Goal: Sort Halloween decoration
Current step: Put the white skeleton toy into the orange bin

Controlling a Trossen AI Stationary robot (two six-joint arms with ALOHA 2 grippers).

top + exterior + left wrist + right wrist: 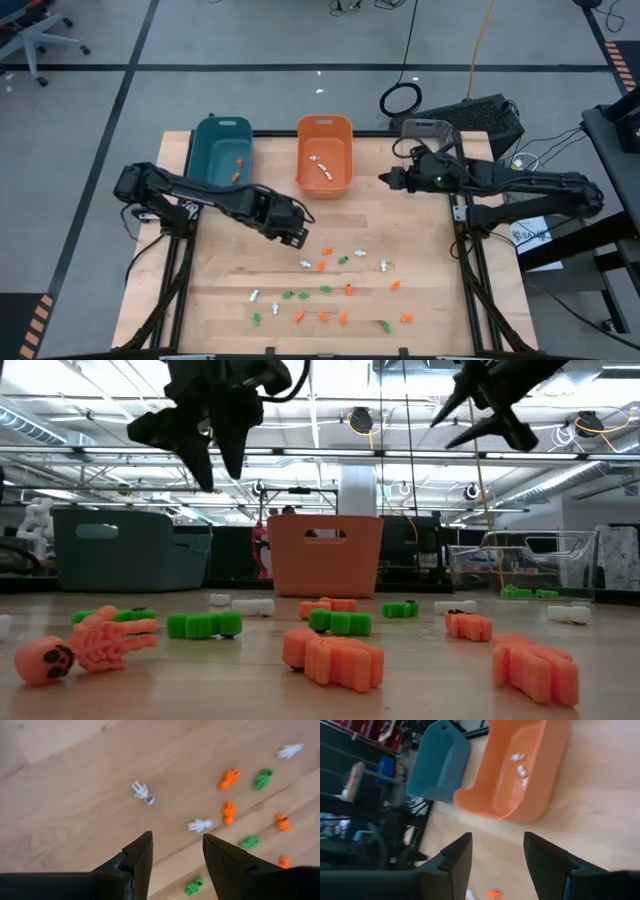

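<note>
Both claws are open and hold nothing, the left claw point(292, 236) above the little orange, white and green toys point(330, 290) spread on the tabletop point(400, 230), the right claw point(384, 180) beside the orange bin point(324, 130).

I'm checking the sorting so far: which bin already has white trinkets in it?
The orange bin, the middle one: white trinkets lie on its floor. The teal bin beside it holds only orange ones.
</note>
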